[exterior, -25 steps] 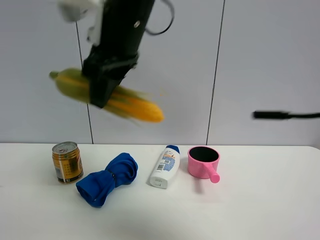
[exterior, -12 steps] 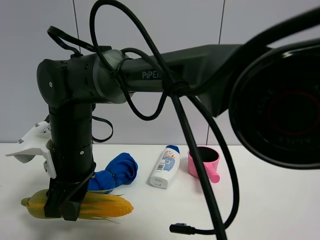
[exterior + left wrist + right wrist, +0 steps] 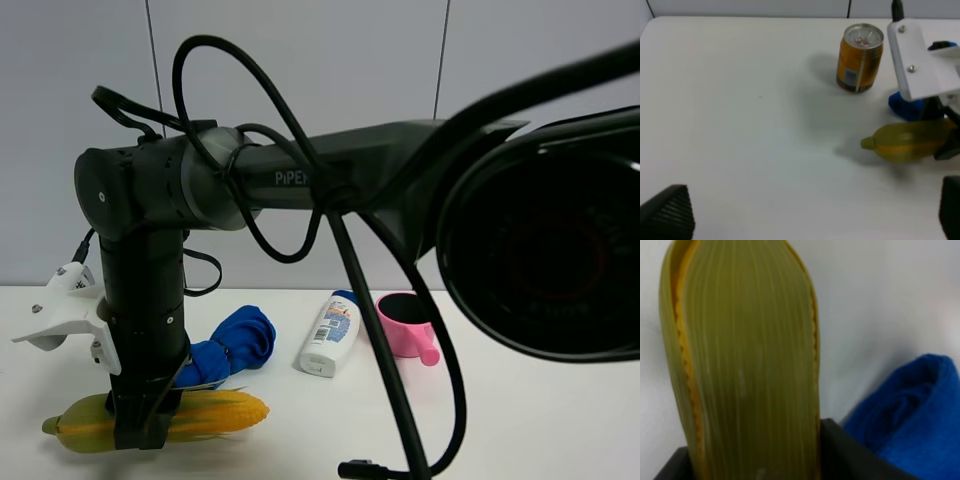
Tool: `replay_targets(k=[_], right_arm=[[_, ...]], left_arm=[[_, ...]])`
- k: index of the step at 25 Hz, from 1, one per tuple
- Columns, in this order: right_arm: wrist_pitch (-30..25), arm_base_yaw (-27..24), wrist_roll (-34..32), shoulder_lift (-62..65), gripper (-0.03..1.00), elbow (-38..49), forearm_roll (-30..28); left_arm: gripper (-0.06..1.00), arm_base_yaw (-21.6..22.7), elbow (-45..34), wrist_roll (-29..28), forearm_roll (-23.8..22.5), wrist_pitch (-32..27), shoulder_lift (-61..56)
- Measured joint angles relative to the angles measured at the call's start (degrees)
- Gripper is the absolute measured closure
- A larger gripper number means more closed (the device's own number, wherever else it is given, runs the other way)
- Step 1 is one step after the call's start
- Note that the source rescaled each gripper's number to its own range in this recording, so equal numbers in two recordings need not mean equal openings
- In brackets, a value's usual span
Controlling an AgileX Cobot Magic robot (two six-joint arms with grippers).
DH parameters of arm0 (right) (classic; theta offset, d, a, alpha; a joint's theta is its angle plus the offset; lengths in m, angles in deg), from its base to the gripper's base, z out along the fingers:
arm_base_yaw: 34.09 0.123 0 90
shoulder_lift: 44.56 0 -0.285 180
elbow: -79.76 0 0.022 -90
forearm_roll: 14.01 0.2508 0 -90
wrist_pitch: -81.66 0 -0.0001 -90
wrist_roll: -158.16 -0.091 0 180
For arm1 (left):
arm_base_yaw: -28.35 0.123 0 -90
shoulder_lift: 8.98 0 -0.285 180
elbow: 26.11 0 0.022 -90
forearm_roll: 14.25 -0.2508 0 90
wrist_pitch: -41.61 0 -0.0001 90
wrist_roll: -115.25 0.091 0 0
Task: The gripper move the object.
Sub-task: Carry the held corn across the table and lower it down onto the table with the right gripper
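Your right gripper (image 3: 140, 428) was clamped on the corn (image 3: 218, 411) around mid-length, reaching across to the front left of the table (image 3: 540, 420). The corn lay level and low at the tabletop, just in front of the blue cloth (image 3: 238, 343), with the can (image 3: 860, 59) near it.

My read: the carry looked mostly done. You had yet to let go and back the arm off.

I couldn't tell whether the corn was resting on the surface or just above it. The left wrist view showed a tight shadow under it but no clear contact.

The left gripper (image 3: 807, 216) sat spread wide with nothing between its fingers, well apart from the corn.

Hidden: in the high view the arm covered the corn's middle and the can. The right wrist view gave only husk, blue cloth and the dark fingertips, one on each side of the corn. The right arm's near body blocked much of the table's right side.
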Motion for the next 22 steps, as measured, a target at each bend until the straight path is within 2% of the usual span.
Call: replay_targets(k=[5, 11, 13, 16, 19, 22], right_arm=[[2.8, 0.0, -1.5, -1.7, 0.97, 0.0, -1.2], [3.8, 0.0, -4.6, -2.3, 0.95, 0.0, -2.7], [3.9, 0.0, -5.5, -2.3, 0.79, 0.0, -2.4], [4.0, 0.0, -8.7, -2.3, 0.43, 0.0, -2.7], [4.0, 0.1, -12.0, -2.1, 0.24, 0.0, -3.4], [3.8, 0.5, -14.2, -0.3, 0.15, 0.0, -7.8]], left_arm=[[-0.06, 0.0, 0.0, 0.0, 0.0, 0.0, 0.0], [-0.06, 0.0, 0.0, 0.0, 0.0, 0.0, 0.0], [-0.06, 0.0, 0.0, 0.0, 0.0, 0.0, 0.0], [-0.06, 0.0, 0.0, 0.0, 0.0, 0.0, 0.0], [-0.06, 0.0, 0.0, 0.0, 0.0, 0.0, 0.0], [-0.06, 0.0, 0.0, 0.0, 0.0, 0.0, 0.0]])
